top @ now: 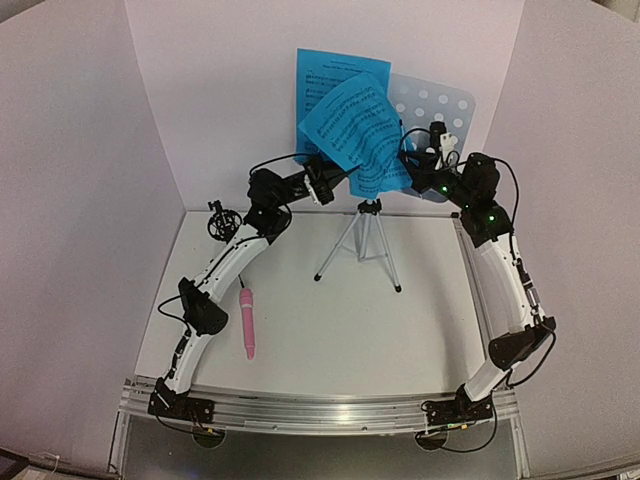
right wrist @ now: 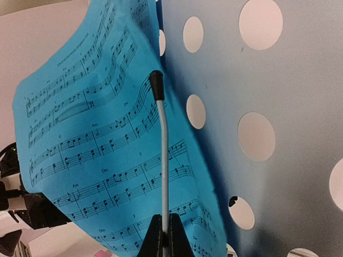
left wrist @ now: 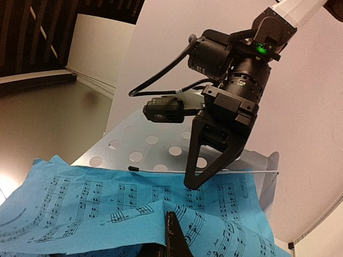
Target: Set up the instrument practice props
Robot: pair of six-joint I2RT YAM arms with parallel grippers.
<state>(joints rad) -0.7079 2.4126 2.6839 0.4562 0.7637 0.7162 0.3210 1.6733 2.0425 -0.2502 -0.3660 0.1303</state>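
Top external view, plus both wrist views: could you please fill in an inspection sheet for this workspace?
Surface: white table, matte, flat.
Job's things: pale-blue perforated music stand on silver tripod at the back; rear bright blue sheet-music page resting on it; front bright blue sheet-music page tilted, curling; slim pink microphone lying at the left; small black tripod mic holder at the back-left corner.
Clutter: nothing seen.
Grippers: left gripper shut on the front page's lower edge; right gripper shut on the stand's thin silver retainer wire.
Cables: black cables loop at both wrists.
Surroundings: white backdrop panels on three sides.
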